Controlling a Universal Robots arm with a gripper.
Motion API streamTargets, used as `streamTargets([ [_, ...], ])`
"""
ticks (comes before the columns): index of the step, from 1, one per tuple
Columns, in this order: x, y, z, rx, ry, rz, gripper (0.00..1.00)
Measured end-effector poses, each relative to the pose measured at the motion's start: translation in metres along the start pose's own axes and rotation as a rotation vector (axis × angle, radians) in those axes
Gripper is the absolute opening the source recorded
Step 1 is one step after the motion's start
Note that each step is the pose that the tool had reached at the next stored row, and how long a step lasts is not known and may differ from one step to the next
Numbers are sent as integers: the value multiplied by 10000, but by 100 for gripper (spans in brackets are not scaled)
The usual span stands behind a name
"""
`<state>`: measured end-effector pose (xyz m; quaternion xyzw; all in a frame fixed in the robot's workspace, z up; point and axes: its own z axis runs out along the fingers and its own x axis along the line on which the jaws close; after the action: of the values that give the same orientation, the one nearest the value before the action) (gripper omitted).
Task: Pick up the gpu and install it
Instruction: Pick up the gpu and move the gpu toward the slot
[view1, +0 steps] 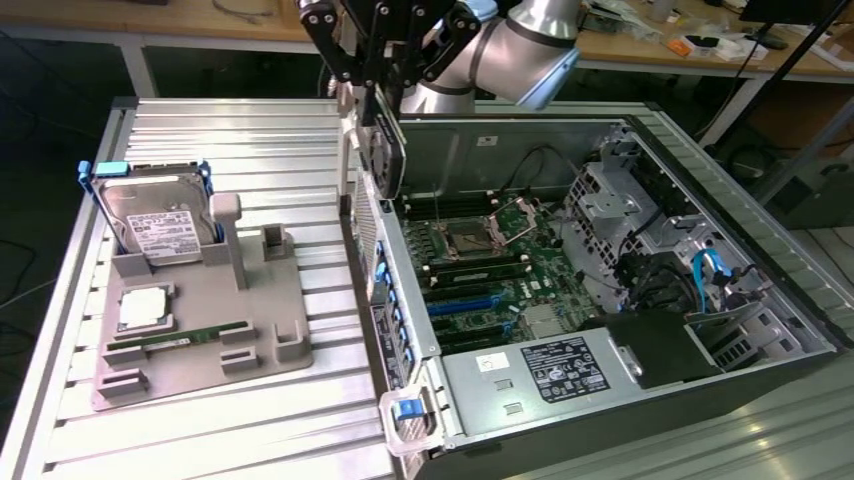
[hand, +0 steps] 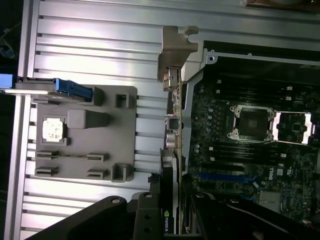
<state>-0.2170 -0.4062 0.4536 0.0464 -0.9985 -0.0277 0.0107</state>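
Exterior view: the gripper (view1: 378, 92) is clamped on the top of the graphics card (view1: 388, 155), which hangs upright directly beneath it. Below the gripper, the card's lower end reaches the open computer case's (view1: 747, 250) side wall.

Ribbed metal table (view1: 240, 130) carries 1 grey fixture plate (view1: 287, 345); 1 open computer case (view1: 467, 160) seemingly rests alongside.
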Motion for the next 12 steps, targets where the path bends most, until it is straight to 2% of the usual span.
streamTargets([
  [4, -108, -10, -5, -10, 17, 1, 27],
  [12, -378, -34, -21, -50, 150, 7, 27],
])
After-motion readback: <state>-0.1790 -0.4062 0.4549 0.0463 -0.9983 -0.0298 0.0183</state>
